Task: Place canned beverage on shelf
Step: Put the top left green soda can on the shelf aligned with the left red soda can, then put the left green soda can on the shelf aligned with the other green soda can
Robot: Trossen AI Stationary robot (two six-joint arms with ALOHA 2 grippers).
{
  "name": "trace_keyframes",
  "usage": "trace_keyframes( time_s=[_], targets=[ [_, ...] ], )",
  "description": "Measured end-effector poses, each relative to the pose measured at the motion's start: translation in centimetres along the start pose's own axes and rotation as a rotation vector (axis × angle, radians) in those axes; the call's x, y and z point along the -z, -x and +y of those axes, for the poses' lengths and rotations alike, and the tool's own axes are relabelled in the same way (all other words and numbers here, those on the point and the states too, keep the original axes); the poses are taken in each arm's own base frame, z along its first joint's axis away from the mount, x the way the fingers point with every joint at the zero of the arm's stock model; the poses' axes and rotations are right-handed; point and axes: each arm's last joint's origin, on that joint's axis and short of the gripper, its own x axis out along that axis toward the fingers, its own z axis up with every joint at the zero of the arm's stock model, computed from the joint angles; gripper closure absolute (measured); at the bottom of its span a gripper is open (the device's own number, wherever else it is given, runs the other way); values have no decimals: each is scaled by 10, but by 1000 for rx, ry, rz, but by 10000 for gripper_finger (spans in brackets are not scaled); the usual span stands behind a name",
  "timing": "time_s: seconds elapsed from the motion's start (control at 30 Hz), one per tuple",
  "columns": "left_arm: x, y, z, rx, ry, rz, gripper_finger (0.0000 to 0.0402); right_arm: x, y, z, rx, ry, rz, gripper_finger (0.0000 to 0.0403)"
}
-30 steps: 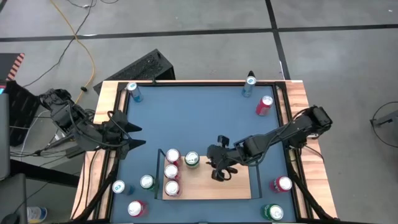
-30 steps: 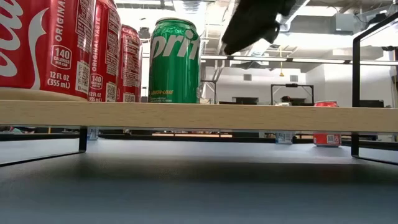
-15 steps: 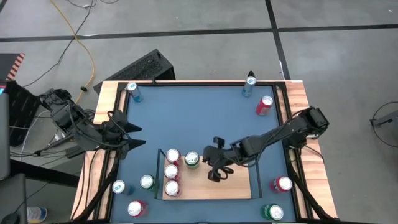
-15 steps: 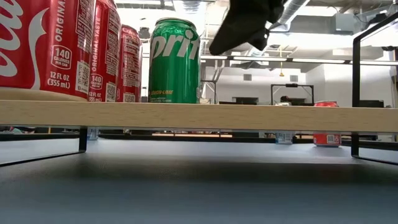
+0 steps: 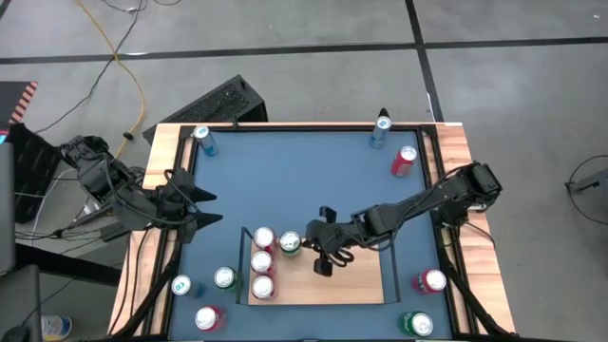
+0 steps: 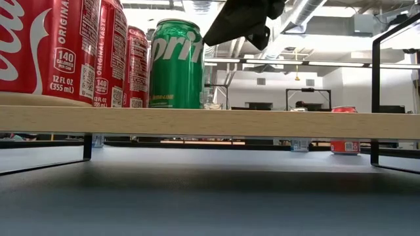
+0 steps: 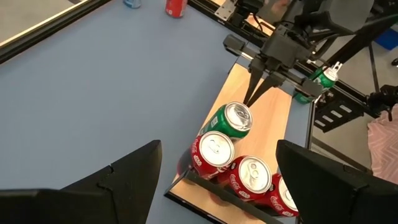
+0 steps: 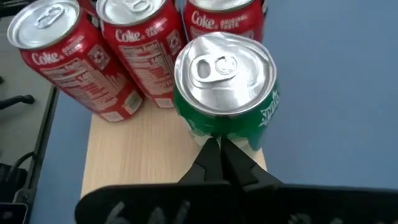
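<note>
The right gripper (image 5: 316, 244) is over the shelf (image 5: 361, 285), its fingers pressed together into a point with nothing between them; the tips (image 8: 217, 155) sit right against the side of the green can (image 5: 291, 243), though contact cannot be confirmed. That can stands upright on the shelf near its back edge, just beside the nearest of three red cans (image 5: 263, 263), which stand in a row along the shelf's left end by the black rail (image 5: 244, 266). In the low view the green can (image 6: 176, 63) is on the wooden board with the dark gripper above and to its right. The left gripper (image 5: 211, 208) waits over the table's (image 5: 313, 180) left side, well apart from the shelf, its fingers spread and empty. Other cans stand around the table's edges off the shelf.
</note>
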Motion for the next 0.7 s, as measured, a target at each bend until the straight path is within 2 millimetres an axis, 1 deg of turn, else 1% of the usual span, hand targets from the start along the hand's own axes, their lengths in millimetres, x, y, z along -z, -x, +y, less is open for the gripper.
trace_keyframes(
  time_s=[0.27,0.37,0.5,0.7],
  targets=[
    [0,0,0,1,1,2,99,-1,-1,-5,11,3,10,403],
    [0,0,0,1,1,2,99,-2,5,-4,50,11,-14,403],
    [0,0,0,1,1,2,99,-5,12,-5,56,5,-25,403],
    [0,0,0,1,2,2,99,-4,14,3,37,7,-36,403]
  ],
)
